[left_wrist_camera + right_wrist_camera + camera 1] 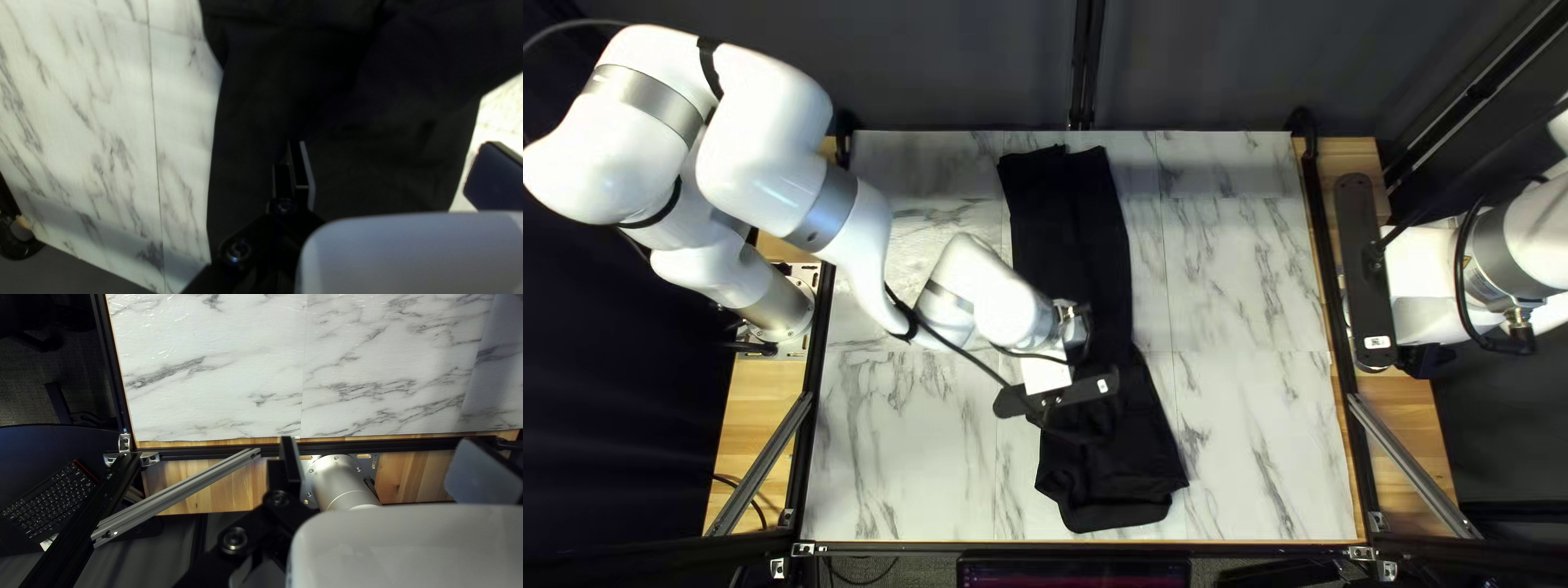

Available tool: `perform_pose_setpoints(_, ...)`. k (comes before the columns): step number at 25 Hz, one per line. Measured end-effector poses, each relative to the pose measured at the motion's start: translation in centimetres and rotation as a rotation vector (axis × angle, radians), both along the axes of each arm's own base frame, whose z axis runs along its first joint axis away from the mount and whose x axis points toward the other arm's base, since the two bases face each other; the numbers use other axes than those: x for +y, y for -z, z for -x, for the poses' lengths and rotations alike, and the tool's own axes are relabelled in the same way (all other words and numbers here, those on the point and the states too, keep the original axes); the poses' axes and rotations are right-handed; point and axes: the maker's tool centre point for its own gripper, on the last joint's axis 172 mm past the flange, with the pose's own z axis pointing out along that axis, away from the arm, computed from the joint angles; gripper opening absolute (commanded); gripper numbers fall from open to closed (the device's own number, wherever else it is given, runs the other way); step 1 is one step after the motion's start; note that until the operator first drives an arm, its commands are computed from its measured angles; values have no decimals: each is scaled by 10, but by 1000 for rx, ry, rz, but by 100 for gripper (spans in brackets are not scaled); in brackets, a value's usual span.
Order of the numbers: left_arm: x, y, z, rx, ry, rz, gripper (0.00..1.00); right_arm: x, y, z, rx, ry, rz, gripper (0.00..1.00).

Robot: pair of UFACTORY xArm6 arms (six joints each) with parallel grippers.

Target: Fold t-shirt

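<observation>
- Left gripper [392, 144], opened wide, holding nothing; black t-shirt [1067, 250] just below.
- Right gripper [379, 440], also open, empty, well apart from it.
- Probably light, soft, floppy: better to pinch side edge [461, 147], layers together.

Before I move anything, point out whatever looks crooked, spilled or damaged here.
The black shirt looks askew: narrow toward the table's far edge, it flares and slants rightward toward the near edge in the top left view. My left arm hides part of it. I see no spill or damage.
</observation>
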Motion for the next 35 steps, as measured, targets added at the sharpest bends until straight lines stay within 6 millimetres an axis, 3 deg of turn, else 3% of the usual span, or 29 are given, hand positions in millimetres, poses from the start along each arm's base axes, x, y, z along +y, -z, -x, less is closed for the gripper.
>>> perform_pose_setpoints(5,-20,0,-10,-4,33,27,100,0,0,0,0,0,0,100)
perform_pose_setpoints(12,-27,-9,-22,-14,79,49,100,0,0,0,0,0,0,100)
perform_pose_setpoints(18,13,-16,-12,15,55,2,100,0,0,0,0,0,0,100)
perform_pose_setpoints(22,41,-8,-6,62,37,-39,100,0,0,0,0,0,0,100)
perform_pose_setpoints(25,46,3,-2,93,42,-56,100,0,0,0,0,0,0,100)
perform_pose_setpoints(29,35,12,-1,122,59,-69,100,0,0,0,0,0,0,100)
perform_pose_setpoints(35,3,12,-15,128,97,-43,100,0,0,0,0,0,0,100)
